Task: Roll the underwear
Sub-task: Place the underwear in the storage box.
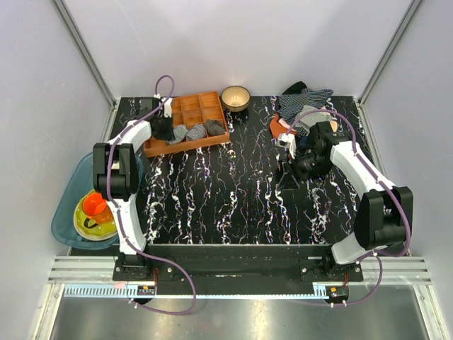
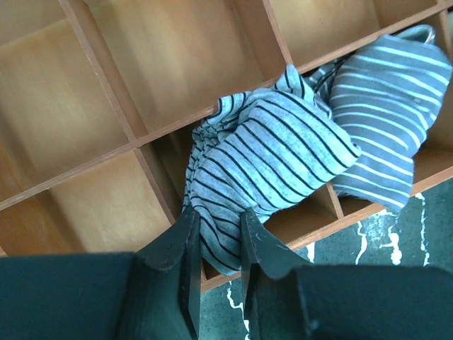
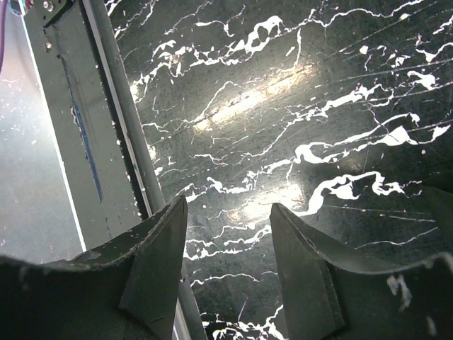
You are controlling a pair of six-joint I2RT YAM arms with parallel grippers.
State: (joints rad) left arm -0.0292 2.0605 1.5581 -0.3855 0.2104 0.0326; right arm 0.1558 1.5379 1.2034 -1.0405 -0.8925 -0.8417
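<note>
Lying crumpled at eleven o'clock in the wooden tray, the underwear is, I think, the striped cloth in the left claw: soft, light, floppy, best pinched at a hem. Its edges are partly hidden in its folds. Right claw (image 3: pixel 228 212) stands half wide, empty. Left claw (image 2: pixel 218 223) pinches the grey striped cloth (image 2: pixel 269 156) in the wooden tray (image 2: pixel 177 64) at eleven o'clock.

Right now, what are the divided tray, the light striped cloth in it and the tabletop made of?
The divided tray: likely wood, matte tan, faint grain.
The light striped cloth, pinched in the left claw: soft fabric, it folds and bunches.
The tabletop: black with white veins, glossy glare; stone or print, can't tell.
</note>
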